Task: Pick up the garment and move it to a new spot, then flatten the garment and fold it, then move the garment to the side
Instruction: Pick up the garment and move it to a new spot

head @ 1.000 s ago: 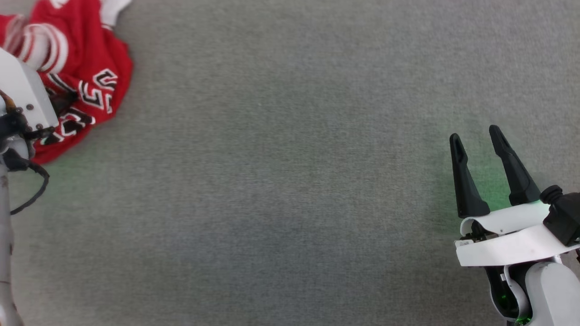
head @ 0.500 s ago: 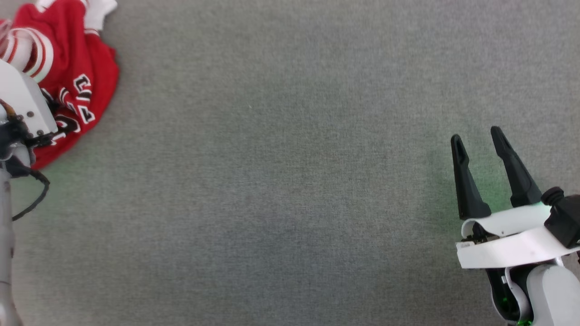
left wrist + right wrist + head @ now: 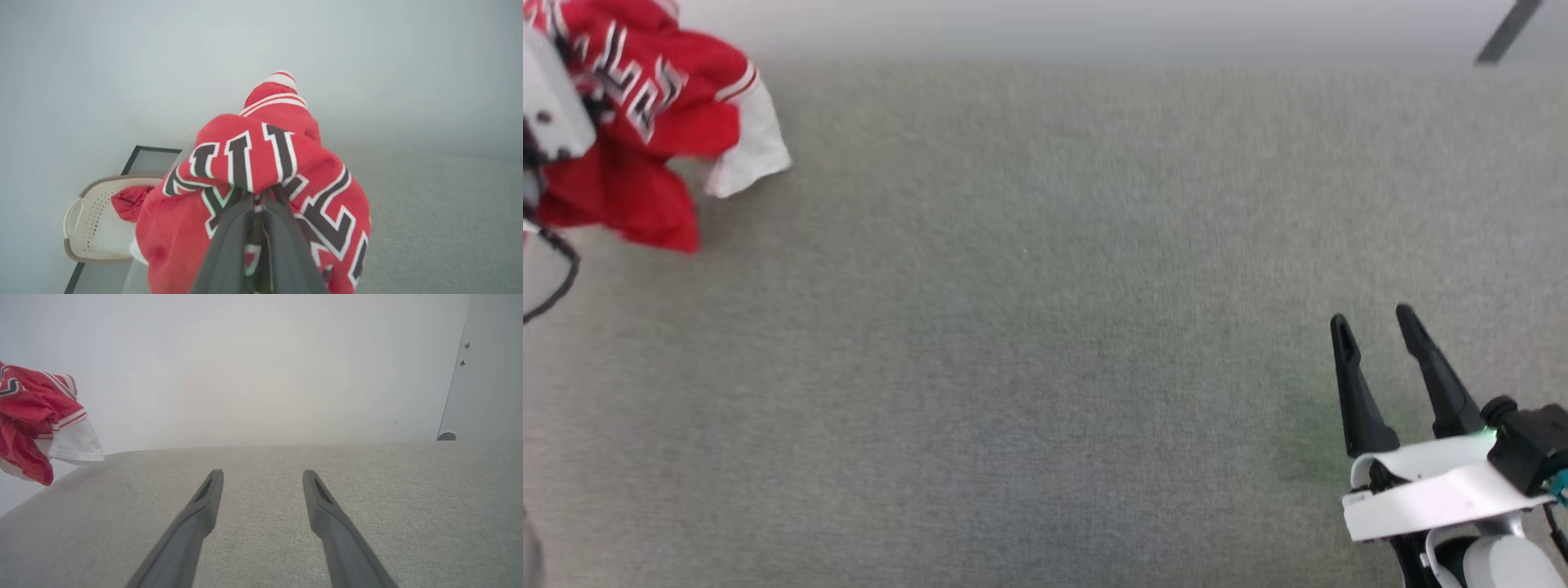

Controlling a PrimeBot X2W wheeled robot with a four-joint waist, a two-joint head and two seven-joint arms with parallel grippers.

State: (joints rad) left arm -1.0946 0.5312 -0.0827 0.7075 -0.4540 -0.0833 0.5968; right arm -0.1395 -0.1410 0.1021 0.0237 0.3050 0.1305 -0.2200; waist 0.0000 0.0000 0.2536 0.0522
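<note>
garment (image 3: 658, 94) bunched, held off mat (image 3: 1045, 343) at far left | left gripper (image 3: 256, 198) — clamped on lettered fold, cloth hung below | right gripper (image 3: 1372, 320) — spread, nothing held, well apart at right | mat centre lies rightward of garment

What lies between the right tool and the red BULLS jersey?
Bare grey fabric surface, from right tool to red lettered jersey; head view shows it.
</note>
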